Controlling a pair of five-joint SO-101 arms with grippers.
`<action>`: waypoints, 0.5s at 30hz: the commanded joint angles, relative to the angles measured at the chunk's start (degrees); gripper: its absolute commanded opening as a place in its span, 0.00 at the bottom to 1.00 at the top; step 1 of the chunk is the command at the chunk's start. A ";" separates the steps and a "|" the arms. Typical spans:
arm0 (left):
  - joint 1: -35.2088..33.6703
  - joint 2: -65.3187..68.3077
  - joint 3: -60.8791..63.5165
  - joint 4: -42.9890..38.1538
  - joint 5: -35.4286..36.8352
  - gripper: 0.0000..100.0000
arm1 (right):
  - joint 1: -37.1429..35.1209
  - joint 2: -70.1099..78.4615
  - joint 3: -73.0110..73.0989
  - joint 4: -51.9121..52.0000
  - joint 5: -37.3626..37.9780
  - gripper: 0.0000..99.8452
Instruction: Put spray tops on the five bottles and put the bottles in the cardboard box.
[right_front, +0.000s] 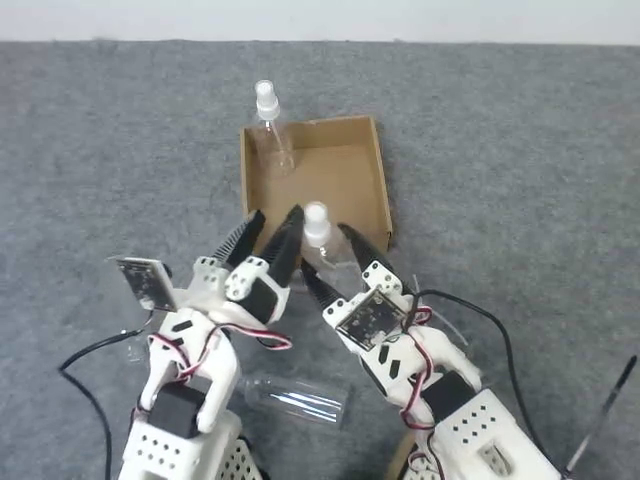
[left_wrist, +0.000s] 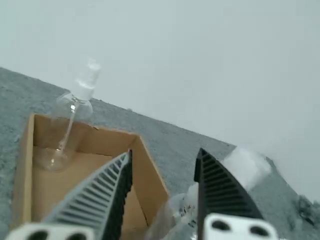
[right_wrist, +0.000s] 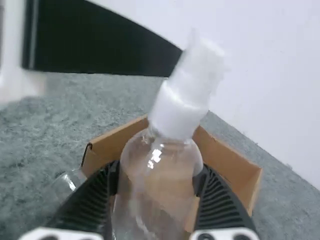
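In the high view, the right gripper (right_front: 322, 250) is clamped on a clear bottle (right_front: 328, 258), held upright at the near edge of the cardboard box (right_front: 335, 185). Its white spray top (right_front: 316, 218) is already on, so I judge it is poised to go in. The left gripper (right_front: 265, 238) sits just left of it, fingers apart and holding nothing. A capped bottle (right_front: 272, 135) stands in the box's far left corner. A lying bottle (right_front: 300, 400), seemingly topless, rests on the table between the arms.

In the left wrist view, the box lies partly behind the left finger. The capped bottle is transparent, with a thin tube (left_wrist: 67, 127) inside.

In the right wrist view, ribbed pads (right_wrist: 95, 200) squeeze both sides of the held bottle, which looks glossy and empty.
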 joint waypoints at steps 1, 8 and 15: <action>3.52 -0.88 0.57 2.73 -1.41 0.20 | -1.45 -1.71 1.32 -0.40 -0.44 0.02; 4.66 -0.88 0.57 3.87 -1.41 0.20 | -1.45 -1.71 1.32 -0.22 -0.44 0.02; 1.67 -0.97 -1.01 3.87 -1.05 0.20 | -1.36 -1.71 1.32 -0.13 -0.35 0.02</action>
